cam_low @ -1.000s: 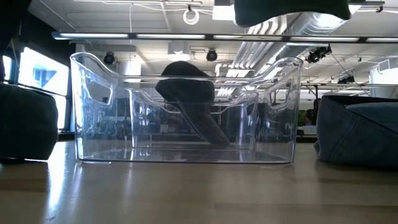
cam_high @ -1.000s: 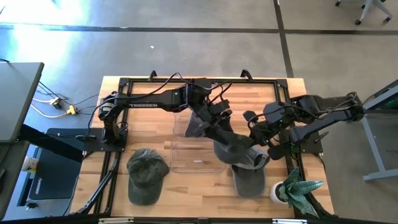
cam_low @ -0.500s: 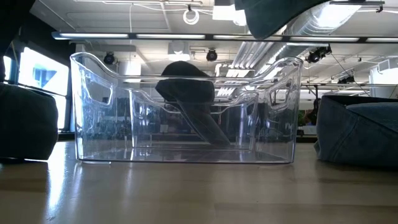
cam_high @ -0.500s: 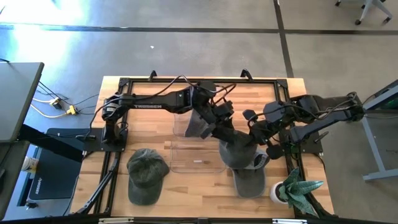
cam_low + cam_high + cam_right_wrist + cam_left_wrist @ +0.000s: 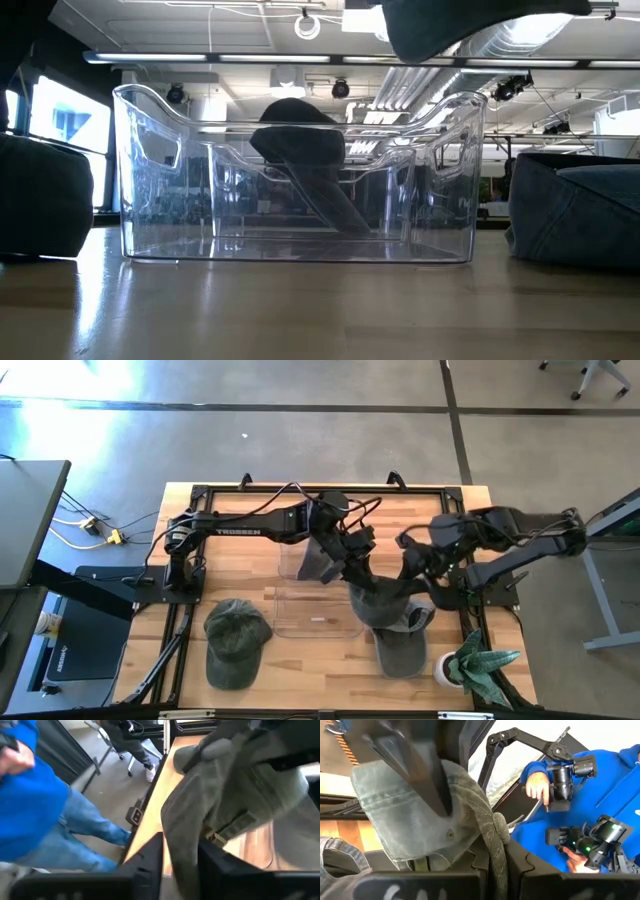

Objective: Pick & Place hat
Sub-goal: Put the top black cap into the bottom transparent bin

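From above, my left end effector [image 5: 362, 575] pinches one grey hat [image 5: 385, 605], my right end effector opening beside it, held just off the clear bin [image 5: 315, 610] edge, over another hat [image 5: 400, 650] on the tabletop [image 5: 240, 510]. Level view: the hat [image 5: 450, 25] hangs above the bin [image 5: 300, 180]. Wrist views show limp cloth [image 5: 420, 815] folding; I judge it light and floppy, best gripped at the stiffer brim or band [image 5: 225, 832].

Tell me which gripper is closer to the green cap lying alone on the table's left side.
Left. The left gripper holds a grey hat above the clear bin's right edge, well right of the green cap; the right gripper is open at that hat's right part.
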Robot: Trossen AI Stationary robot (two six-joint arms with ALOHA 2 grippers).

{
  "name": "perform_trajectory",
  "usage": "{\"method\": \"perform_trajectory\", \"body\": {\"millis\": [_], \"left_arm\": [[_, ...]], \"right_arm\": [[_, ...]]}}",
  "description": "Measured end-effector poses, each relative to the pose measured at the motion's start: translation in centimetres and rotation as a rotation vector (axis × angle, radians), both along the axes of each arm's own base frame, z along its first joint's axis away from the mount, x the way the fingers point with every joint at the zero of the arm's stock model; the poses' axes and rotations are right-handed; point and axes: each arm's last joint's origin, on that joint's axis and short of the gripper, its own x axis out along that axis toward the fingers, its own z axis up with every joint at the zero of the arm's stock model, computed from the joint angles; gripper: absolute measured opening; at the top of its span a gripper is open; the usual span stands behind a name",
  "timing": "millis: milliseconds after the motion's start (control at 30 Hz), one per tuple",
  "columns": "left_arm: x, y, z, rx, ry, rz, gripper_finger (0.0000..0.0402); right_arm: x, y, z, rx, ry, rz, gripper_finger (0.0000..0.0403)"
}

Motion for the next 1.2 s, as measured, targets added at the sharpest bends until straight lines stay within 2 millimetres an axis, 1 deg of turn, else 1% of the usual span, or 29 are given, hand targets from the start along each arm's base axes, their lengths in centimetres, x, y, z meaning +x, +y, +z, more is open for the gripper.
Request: {"method": "perform_trajectory", "body": {"millis": [133, 267, 367, 433, 500, 633, 800, 900, 1000, 1100, 1200], "left_arm": [[0.0, 0.0, 0.0, -0.002, 0.001, 0.002, 0.0004], [0.0, 0.0, 0.0, -0.005, 0.007, 0.019, 0.0006], [0.0, 0.0, 0.0, -0.005, 0.007, 0.021, 0.0003], [0.0, 0.0, 0.0, -0.005, 0.007, 0.021, 0.0002], [0.1, 0.0, 0.0, -0.004, 0.006, 0.024, 0.0002], [0.0, 0.0, 0.2, -0.004, -0.002, 0.024, 0.0002], [0.1, 0.0, 0.0, -0.006, 0.010, 0.024, 0.0001], [0.0, 0.0, 0.0, -0.019, 0.022, 0.003, 0.0001], [-0.2, 0.0, 0.0, -0.028, 0.040, -0.027, 0.0001], [-0.4, -0.1, 0.2, -0.031, 0.035, -0.048, 0.0001], [-0.4, -0.1, 0.2, -0.035, 0.036, -0.081, 0.0001]], "right_arm": [[-0.6, -1.1, 0.5, 0.038, -0.008, -0.031, 0.0167], [-0.2, -1.8, 0.6, 0.026, -0.064, -0.043, 0.0237], [0.7, -2.1, -0.1, 0.054, -0.118, -0.019, 0.0261], [1.2, -2.3, -0.6, 0.103, -0.143, 0.018, 0.0264], [1.7, -2.5, -0.5, 0.176, -0.184, 0.059, 0.0264], [2.1, -2.5, -0.3, 0.304, -0.206, 0.125, 0.0255], [1.6, -2.3, -0.7, 0.374, -0.114, 0.166, 0.0223], [1.2, -2.3, -1.0, 0.384, -0.065, 0.158, 0.0189], [0.8, -2.3, -1.7, 0.368, 0.005, 0.143, 0.0147], [0.4, -2.2, -2.5, 0.312, 0.067, 0.134, 0.0103], [0.0, -2.0, -3.2, 0.219, 0.095, 0.144, 0.0058]]}}
